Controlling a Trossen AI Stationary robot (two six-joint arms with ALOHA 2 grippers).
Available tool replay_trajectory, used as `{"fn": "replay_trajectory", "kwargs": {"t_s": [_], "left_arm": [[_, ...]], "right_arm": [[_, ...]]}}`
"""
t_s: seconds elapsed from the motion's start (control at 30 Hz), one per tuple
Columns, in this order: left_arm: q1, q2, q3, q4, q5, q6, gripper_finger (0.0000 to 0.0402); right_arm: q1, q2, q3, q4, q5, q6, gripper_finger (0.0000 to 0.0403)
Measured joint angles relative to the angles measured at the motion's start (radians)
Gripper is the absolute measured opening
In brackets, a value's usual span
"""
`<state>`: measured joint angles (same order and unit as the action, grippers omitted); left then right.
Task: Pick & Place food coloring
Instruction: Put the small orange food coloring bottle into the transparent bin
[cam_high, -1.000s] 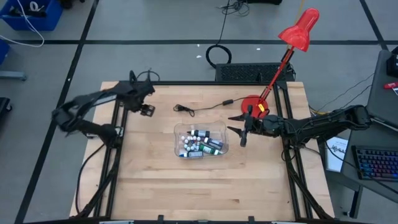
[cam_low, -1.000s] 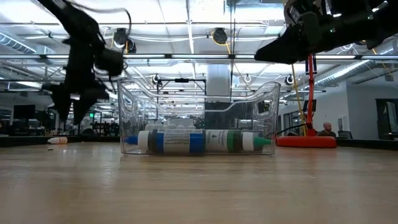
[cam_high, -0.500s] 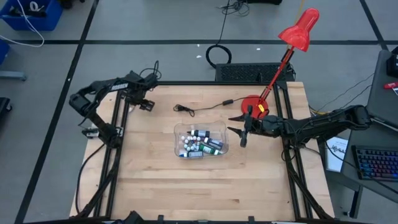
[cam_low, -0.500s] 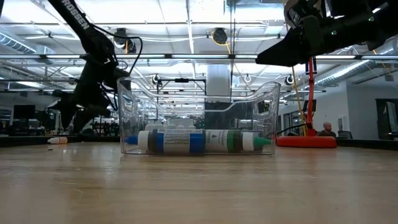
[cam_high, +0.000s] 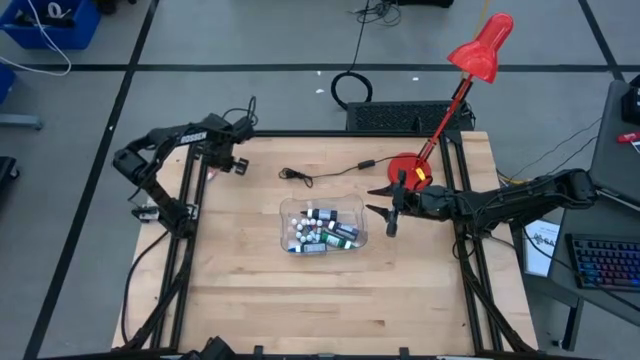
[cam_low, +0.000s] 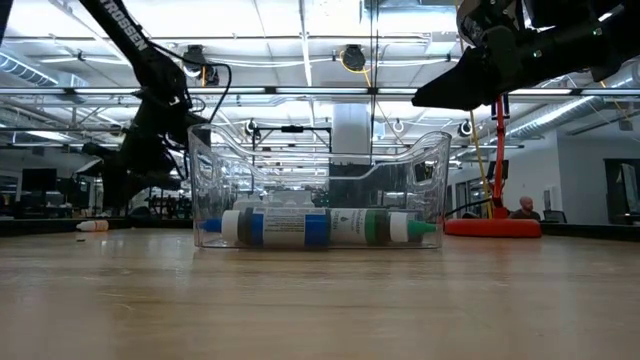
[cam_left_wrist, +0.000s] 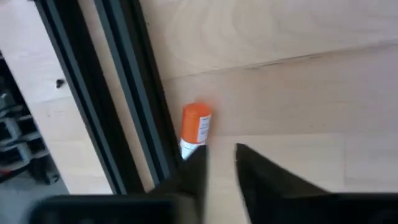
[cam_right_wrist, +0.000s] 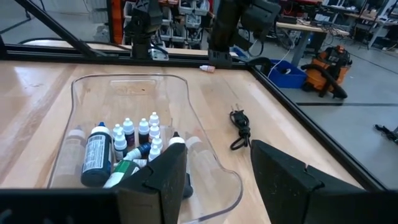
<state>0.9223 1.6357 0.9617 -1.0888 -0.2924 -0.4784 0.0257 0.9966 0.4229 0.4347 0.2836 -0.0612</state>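
Note:
Several small food coloring bottles with white caps lie and stand in a clear plastic tub at the table's middle; the low view shows them lying along its floor. One more small orange bottle with a white cap lies on its side by the black frame rail at the far left corner. My left gripper hovers just over it, slightly open, touching nothing that I can see. My right gripper is open and hangs above the table to the right of the tub.
A black frame rail runs close beside the orange bottle. A black cord with a plug lies on the table behind the tub. A red desk lamp's base stands at the far right. A person sits in the room beyond.
My left arm has folded back and carried its gripper toward the table's far left corner and down, over the small orange bottle. The right arm, the tub and its bottles have stayed where they were.

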Motion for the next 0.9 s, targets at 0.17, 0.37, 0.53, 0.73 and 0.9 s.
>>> {"fn": "replay_trajectory", "kwargs": {"t_s": [0.17, 0.37, 0.53, 0.73, 0.9], "left_arm": [[-0.004, 0.108, 0.052, -0.056, -0.049, -0.093, 0.0011], [-0.021, 0.326, 0.124, -0.24, -0.156, -0.211, 0.0005], [-0.025, 0.419, 0.137, -0.297, -0.275, -0.31, 0.0004], [-0.025, 0.425, 0.139, -0.295, -0.241, -0.258, 0.0003], [-0.011, 0.427, 0.161, -0.289, -0.084, -0.177, 0.0002]], "right_arm": [[0.001, 0.0, 0.0, 0.0, -0.001, 0.024, 0.0171], [0.023, 0.0, 0.0, 0.0, -0.005, 0.028, 0.0171], [0.048, 0.0, 0.0, -0.004, -0.006, 0.026, 0.0171], [0.07, 0.0, -0.001, -0.006, -0.006, 0.024, 0.0171], [0.08, 0.0, -0.001, -0.003, -0.005, 0.027, 0.0171]]}}
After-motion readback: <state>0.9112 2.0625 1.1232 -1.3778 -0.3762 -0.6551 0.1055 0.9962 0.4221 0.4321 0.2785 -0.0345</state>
